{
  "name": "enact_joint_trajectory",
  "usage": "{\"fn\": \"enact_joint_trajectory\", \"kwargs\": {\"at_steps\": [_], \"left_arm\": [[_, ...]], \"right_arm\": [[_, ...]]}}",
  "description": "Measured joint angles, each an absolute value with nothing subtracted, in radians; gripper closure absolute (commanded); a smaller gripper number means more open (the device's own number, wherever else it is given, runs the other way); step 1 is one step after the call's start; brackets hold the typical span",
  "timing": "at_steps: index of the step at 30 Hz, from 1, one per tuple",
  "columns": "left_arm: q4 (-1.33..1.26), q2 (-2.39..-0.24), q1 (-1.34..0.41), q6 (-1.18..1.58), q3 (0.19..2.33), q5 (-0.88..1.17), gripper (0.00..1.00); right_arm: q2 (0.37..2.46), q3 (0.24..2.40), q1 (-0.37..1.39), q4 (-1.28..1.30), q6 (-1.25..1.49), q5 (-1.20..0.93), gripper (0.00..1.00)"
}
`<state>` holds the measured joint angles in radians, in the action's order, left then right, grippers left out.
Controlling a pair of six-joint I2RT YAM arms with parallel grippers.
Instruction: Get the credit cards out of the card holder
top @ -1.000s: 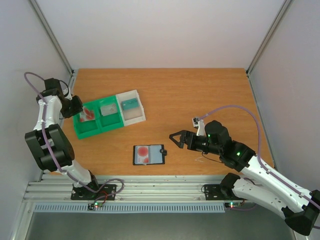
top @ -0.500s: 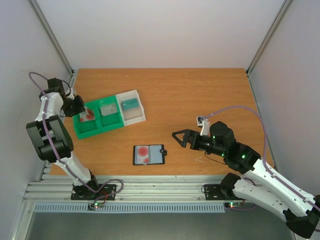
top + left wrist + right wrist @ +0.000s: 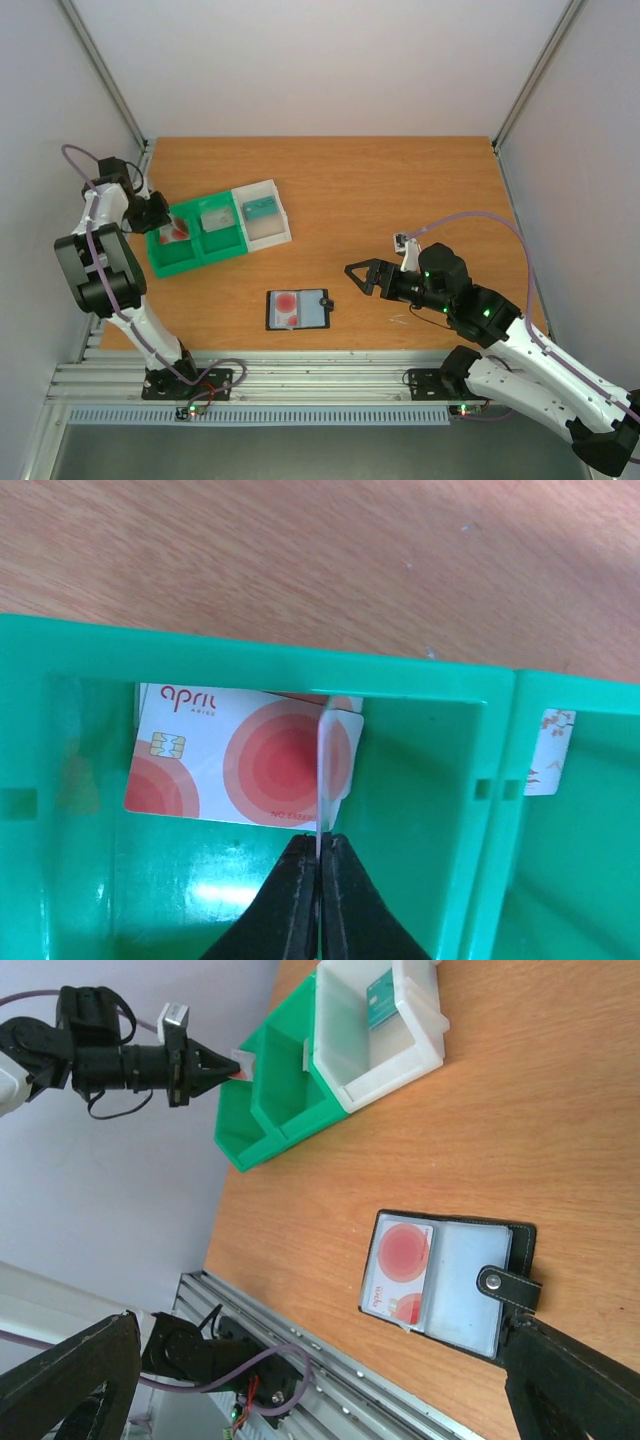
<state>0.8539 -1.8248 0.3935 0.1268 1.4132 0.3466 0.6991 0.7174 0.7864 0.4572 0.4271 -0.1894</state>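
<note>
The card holder (image 3: 298, 309) lies open on the counter (image 3: 400, 190), with a red-blotched card (image 3: 286, 305) in the pocket away from its snap tab. The card looks thin, light, stiff and slick, best pinched at an exposed edge. Just right of the holder, the right claw (image 3: 354, 280) hangs spread wide. Far to its left, the left claw (image 3: 320, 850) is clenched on another card (image 3: 323, 770), edge-on over the green tray (image 3: 250, 665).

The left gripper (image 3: 158, 213), closed on a credit card (image 3: 324, 765) held edge-on, is carried slightly farther in over the left compartment of the green tray (image 3: 190, 264). The elbow of the left arm (image 3: 95, 275) is raised away from the near edge. The right gripper (image 3: 362, 275), jaws spread wide, is drawn back a little to the right, away from the card holder (image 3: 298, 309).
</note>
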Motion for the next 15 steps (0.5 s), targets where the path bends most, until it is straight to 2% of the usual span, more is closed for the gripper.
{"fn": "enact_joint_trajectory", "kwargs": {"at_steps": [8,13,15], "left_arm": [[0.861,-1.861,0.393,0.131,1.444,0.295,0.91],[0.866,-1.861,0.393,0.139,1.47,0.256,0.76],[0.868,-1.861,0.393,0.152,1.478,0.244,0.75]], "right_arm": [[0.7,0.717,0.786,0.458,0.427,-0.18,0.01],[0.701,0.718,0.786,0.462,0.426,-0.178,0.02],[0.701,0.717,0.786,0.464,0.426,-0.176,0.01]]}}
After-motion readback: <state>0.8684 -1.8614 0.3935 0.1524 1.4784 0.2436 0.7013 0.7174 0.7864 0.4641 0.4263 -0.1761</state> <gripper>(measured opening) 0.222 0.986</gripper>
